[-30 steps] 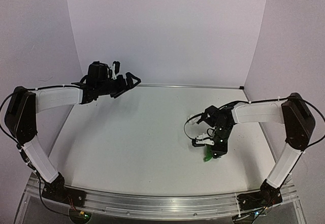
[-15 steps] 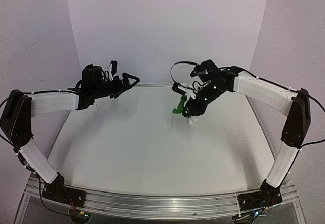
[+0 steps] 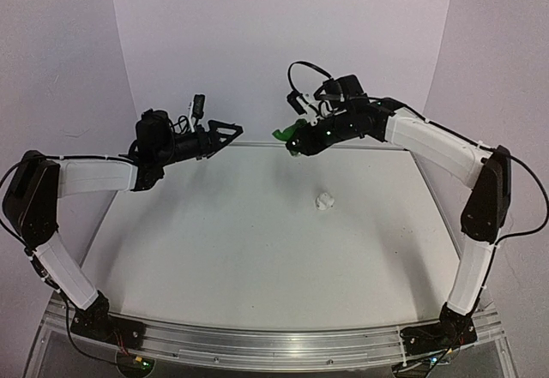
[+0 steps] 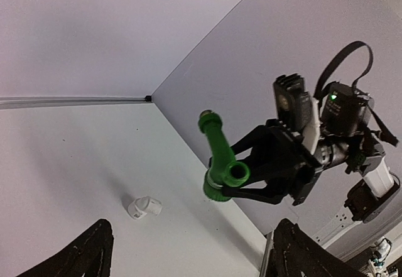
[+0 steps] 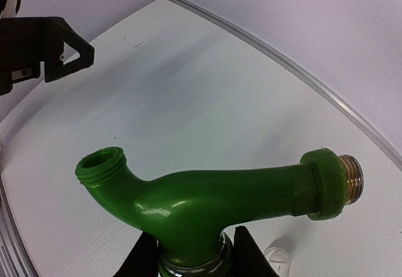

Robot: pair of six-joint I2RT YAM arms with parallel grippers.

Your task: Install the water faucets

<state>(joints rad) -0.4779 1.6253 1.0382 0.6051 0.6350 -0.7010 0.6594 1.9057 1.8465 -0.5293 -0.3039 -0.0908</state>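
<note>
- Green tap [image 3: 290,129] hung in the air over the far part of the table [image 3: 214,249]. Our right gripper [image 3: 302,141] was clamped tight on its lower stem, leaving both threaded ends free.
- We saw the white fitting [image 3: 324,201] lying alone on the table, below the tap and well apart from it, with neither gripper touching it.
- Our left gripper [image 3: 225,131] faced the tap across an open gap, its jaws spread wide with nothing between them.
- We judged the step to be presenting the tap in mid-air, with the joining of the two parts not yet begun.
- Next, we reckoned, the left gripper would have to reach across to the green tap and close on it, to take it from the right.
</note>
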